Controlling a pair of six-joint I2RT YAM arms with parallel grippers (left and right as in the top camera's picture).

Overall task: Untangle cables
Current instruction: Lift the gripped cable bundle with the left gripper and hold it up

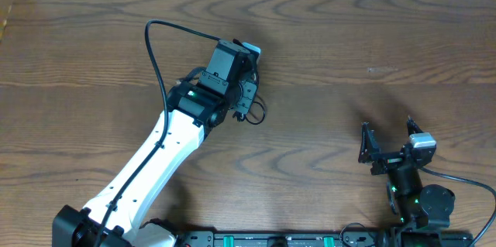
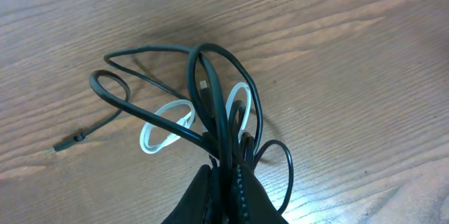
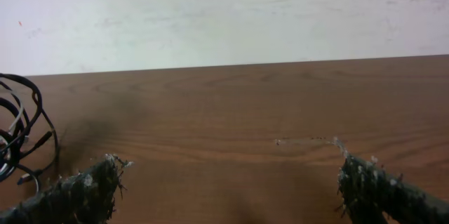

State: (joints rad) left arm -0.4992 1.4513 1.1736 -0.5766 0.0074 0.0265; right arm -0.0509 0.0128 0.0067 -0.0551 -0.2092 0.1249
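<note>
The long black cable (image 2: 210, 76) and the shorter white cable (image 2: 165, 127) form one tangled bundle of loops. My left gripper (image 2: 228, 182) is shut on the bundle's strands where they come together. The black cable's small plug end (image 2: 66, 143) trails out to the left above the wood. In the overhead view the left gripper (image 1: 242, 92) is at the table's middle left, with black loops (image 1: 254, 112) showing beside it. My right gripper (image 1: 387, 137) is open and empty at the front right. In the right wrist view (image 3: 228, 175) the bundle (image 3: 21, 129) shows at the far left edge.
The wooden table (image 1: 349, 46) runs to a pale wall (image 3: 224, 13) at the back. A thick black arm cable (image 1: 155, 53) arcs over the left arm. The arms' mounting rail (image 1: 271, 239) lies along the front edge.
</note>
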